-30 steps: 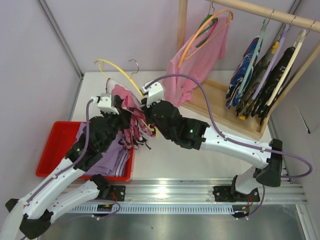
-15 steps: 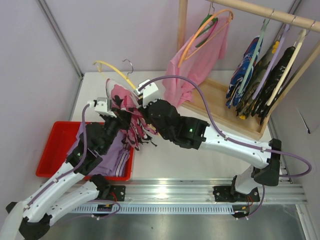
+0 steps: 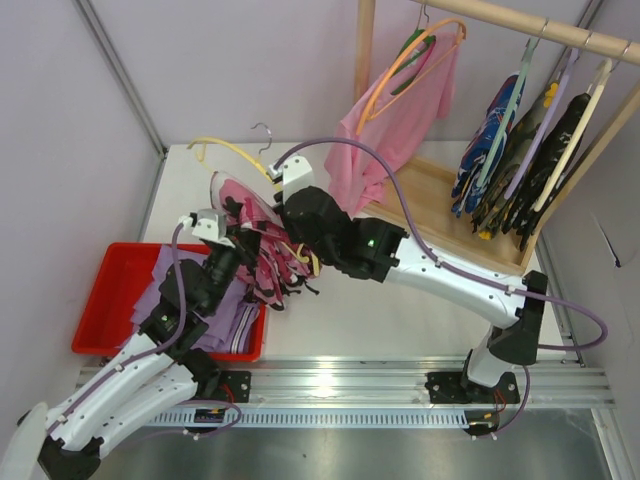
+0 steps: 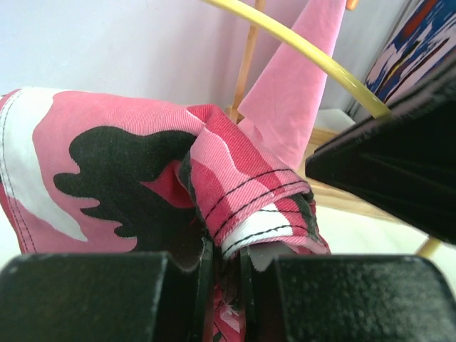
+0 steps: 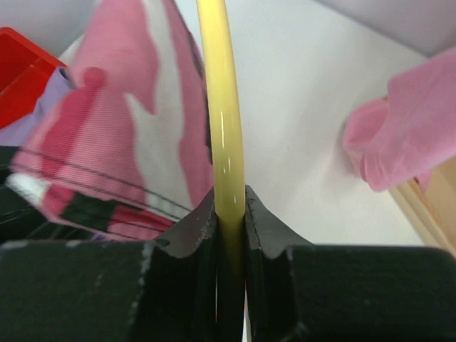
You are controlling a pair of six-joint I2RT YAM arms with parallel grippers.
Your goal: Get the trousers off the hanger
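The trousers [image 3: 248,212], pink camouflage cloth, hang bunched over the table between my two arms. The yellow hanger [image 3: 232,150] sticks out up and to the left of them, its metal hook [image 3: 263,130] on top. My left gripper [image 3: 238,238] is shut on a stitched fold of the trousers [image 4: 142,153], seen at the left gripper [image 4: 226,251] in its wrist view. My right gripper [image 3: 280,193] is shut on the hanger's bar; in the right wrist view the hanger [image 5: 221,107] runs straight up out of the right gripper [image 5: 229,214], with the trousers [image 5: 121,142] draped to its left.
A red bin [image 3: 105,290] holding a lilac folded cloth [image 3: 228,322] sits at the near left. At the back right a wooden rack [image 3: 440,195] carries a plain pink garment [image 3: 400,110] on an orange hanger [image 3: 405,60], plus several dark patterned garments [image 3: 520,150].
The right arm has kept the hanger about where it was, tipping it only slightly. The left gripper has kept the trousers' fold in about the same place.
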